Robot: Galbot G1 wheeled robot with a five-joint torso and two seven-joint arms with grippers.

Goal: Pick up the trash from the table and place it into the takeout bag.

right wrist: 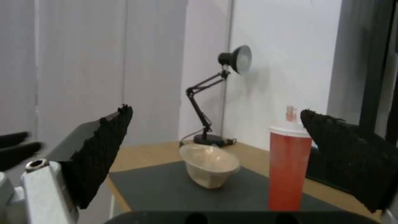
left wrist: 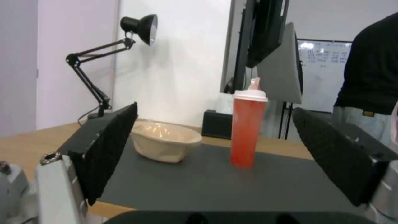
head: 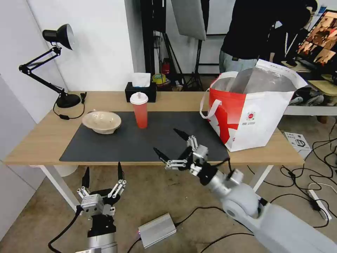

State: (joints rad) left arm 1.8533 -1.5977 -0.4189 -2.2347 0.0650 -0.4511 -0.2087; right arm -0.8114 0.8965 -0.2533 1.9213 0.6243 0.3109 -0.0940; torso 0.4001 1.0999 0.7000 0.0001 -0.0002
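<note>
Red drink cup (head: 140, 110) stood upper centre on table (head: 38, 138) mat, beige bowl (head: 101, 122) left, takeout bag (head: 252, 112) right. Right claw (head: 172, 147) wide open, empty, at near edge. Left claw (head: 102, 175) open, low. Judged: approach step; next needs reach, centring on cup.

On the counter (head: 42, 140): 1 bowl (head: 101, 122), 1 cup (head: 139, 109), 1 bag (head: 251, 114). Also 1 lamp (head: 58, 63), 1 tissue box (head: 141, 90).
</note>
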